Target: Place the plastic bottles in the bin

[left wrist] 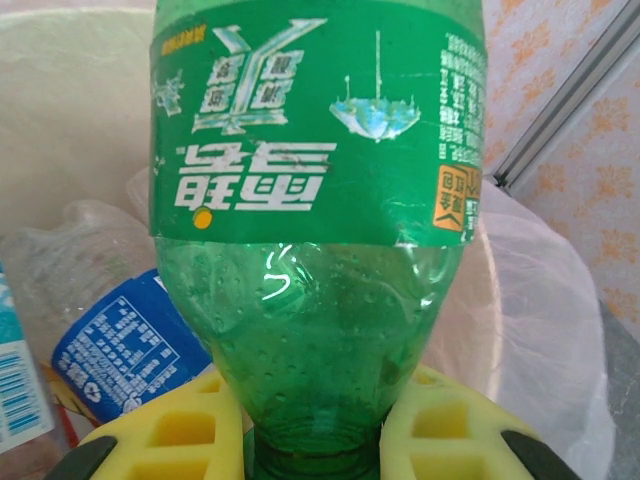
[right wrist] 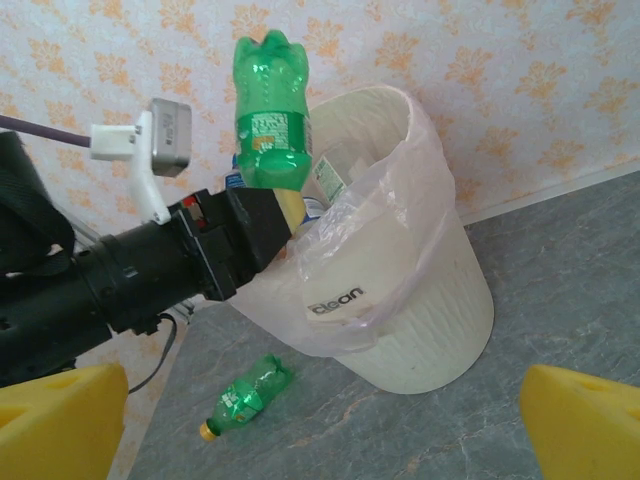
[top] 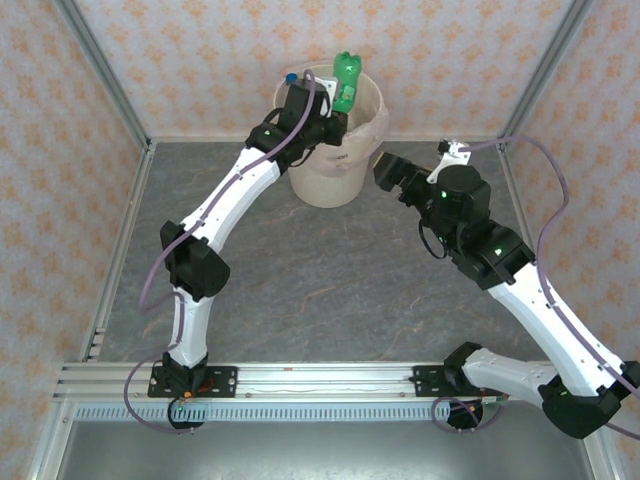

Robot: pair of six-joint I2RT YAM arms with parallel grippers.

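My left gripper [top: 337, 110] is shut on the neck of a green plastic bottle [top: 345, 82], holding it bottom-up over the open cream bin [top: 335, 185]. In the left wrist view the yellow pads [left wrist: 160, 430] clamp the green bottle [left wrist: 320, 250] at its neck, above the bin's inside wall [left wrist: 70, 120], where a clear bottle with a blue label [left wrist: 125, 350] lies. My right gripper [top: 388, 176] stands open just right of the bin. Its view shows the held bottle [right wrist: 268, 110], the bin [right wrist: 440, 330] and another green bottle with a yellow cap [right wrist: 245, 397] lying on the table beside the bin.
A thin plastic bag [right wrist: 370, 230] lines the bin and hangs over its rim. The bin stands against the back wall [top: 220, 70]. Metal frame posts [top: 100, 70] rise at the back corners. The grey table [top: 330, 280] stretches between both arms.
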